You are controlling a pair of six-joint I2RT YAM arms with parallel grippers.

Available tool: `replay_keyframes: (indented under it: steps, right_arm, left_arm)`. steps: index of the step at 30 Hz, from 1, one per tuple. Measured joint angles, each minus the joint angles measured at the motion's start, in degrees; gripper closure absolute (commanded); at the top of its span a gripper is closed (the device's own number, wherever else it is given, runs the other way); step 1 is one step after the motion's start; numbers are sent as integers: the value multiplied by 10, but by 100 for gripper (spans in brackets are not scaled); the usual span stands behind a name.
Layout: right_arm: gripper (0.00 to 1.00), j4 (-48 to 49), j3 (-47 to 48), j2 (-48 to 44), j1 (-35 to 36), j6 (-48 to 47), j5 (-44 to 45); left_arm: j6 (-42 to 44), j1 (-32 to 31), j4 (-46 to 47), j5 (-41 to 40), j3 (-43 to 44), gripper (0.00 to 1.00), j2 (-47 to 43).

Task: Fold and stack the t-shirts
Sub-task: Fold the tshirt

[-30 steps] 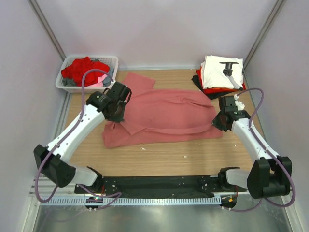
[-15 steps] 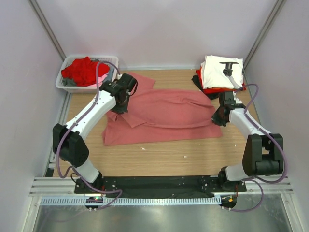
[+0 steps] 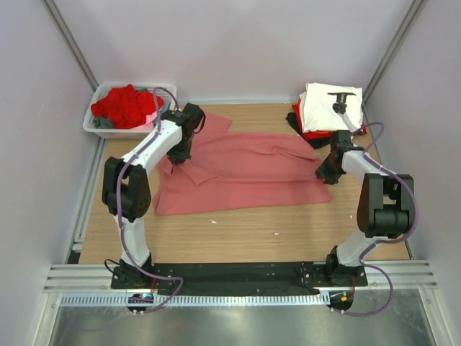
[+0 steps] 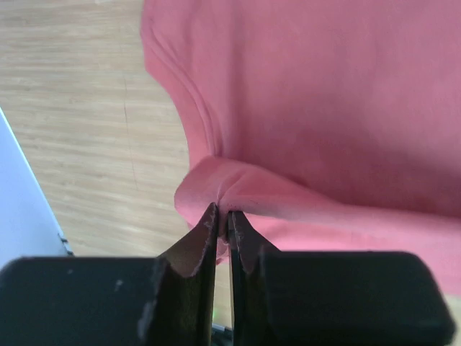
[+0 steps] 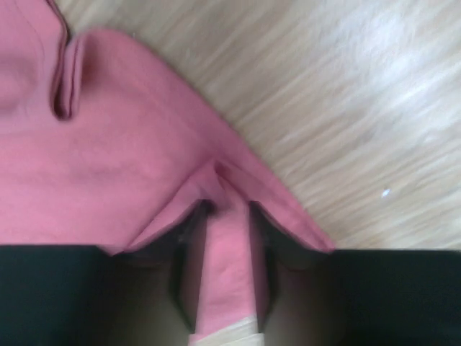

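The large salmon-pink t-shirt point(image 3: 245, 173) lies spread across the middle of the table. My left gripper point(image 3: 176, 155) is at its left side near the sleeve. In the left wrist view the left gripper point(image 4: 223, 213) has its tips nearly together, pinching a small fold of the pink t-shirt point(image 4: 324, 108). My right gripper point(image 3: 324, 175) is at the shirt's right edge. In the right wrist view the right gripper point(image 5: 225, 209) has its jaws slightly apart, with a flat strip of pink t-shirt point(image 5: 108, 144) between them.
Folded t-shirts point(image 3: 328, 112) are stacked at the back right: a white one with black print on top, red and black beneath. A white basket point(image 3: 168, 89) at the back left holds red and grey t-shirts point(image 3: 122, 104). Bare wood lies in front of the pink shirt.
Both arms have reached farther back, and the pink shirt still lies spread out much as before. The right jaws have parted a little; the left ones only barely.
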Motion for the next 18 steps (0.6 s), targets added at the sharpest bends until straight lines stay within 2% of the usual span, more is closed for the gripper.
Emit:
replay_keyframes:
  steps: [1, 2, 3, 4, 5, 6, 7, 10, 13, 17, 18]
  right_arm:
    - [59, 1, 5, 9, -8, 1, -1]
    - [40, -1, 18, 20, -18, -6, -8]
    - [34, -1, 36, 33, -28, -10, -13]
    - [22, -2, 51, 42, -35, -16, -16]
    - [17, -4, 63, 46, -40, -20, -17]
    - [13, -7, 76, 48, -46, -26, -17]
    - [7, -8, 84, 43, -50, -31, -16]
    - [5, -18, 78, 5, -52, -40, -12]
    - [5, -25, 36, -86, -52, -40, -12]
    - [5, -24, -49, -220, -51, -35, -38]
    - [5, -25, -73, -246, -51, -32, -50]
  left_arm:
    - [-1, 12, -1, 3, 14, 82, 16]
    - [-2, 25, -2, 7, 30, 75, 31]
    - [-2, 38, -3, 10, 45, 61, 43]
    - [-2, 49, -7, 11, 61, 55, 52]
    - [-8, 57, -9, 12, 72, 52, 56]
    - [-14, 65, -10, 10, 78, 42, 56]
    - [-16, 72, -10, 9, 80, 36, 48]
    - [-35, 75, 4, 11, 37, 27, -1]
    - [-60, 70, 15, 28, -63, 26, -101]
    - [-112, 69, 54, 90, -205, 25, -254]
    - [-129, 69, 67, 107, -244, 21, -292]
